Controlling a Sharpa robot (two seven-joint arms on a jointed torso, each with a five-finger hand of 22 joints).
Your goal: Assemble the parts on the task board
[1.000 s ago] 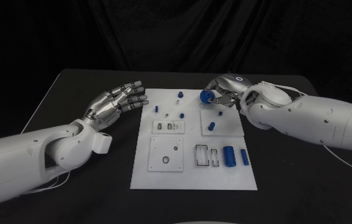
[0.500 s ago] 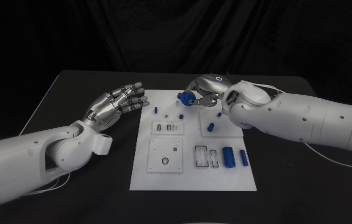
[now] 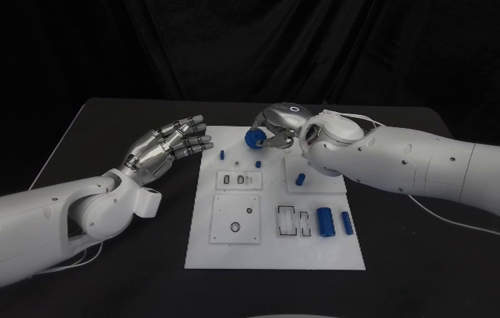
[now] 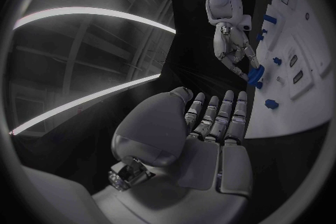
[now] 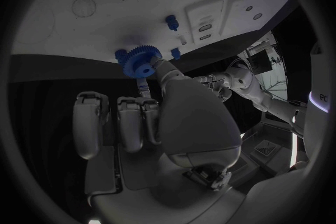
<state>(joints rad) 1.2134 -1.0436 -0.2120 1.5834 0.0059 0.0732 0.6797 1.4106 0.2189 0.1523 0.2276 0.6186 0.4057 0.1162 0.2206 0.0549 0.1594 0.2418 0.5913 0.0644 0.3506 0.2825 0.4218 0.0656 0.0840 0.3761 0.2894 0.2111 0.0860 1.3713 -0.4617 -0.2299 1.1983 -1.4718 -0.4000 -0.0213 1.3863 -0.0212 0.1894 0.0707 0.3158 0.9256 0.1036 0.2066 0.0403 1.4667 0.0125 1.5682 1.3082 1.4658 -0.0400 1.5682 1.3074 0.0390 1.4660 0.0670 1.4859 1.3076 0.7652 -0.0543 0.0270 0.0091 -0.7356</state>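
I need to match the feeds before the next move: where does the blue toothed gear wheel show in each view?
Head view: blue toothed gear wheel held by the right hand over the far end of the white task board.
Left wrist view: gear at the right hand's fingers.
Right wrist view: gear at the fingers.
Shared landmark: the board.

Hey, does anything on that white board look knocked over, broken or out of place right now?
Nothing stands out. The task board lies flat, the loose blue parts rest on it, and the right hand holds a blue gear over its far end.
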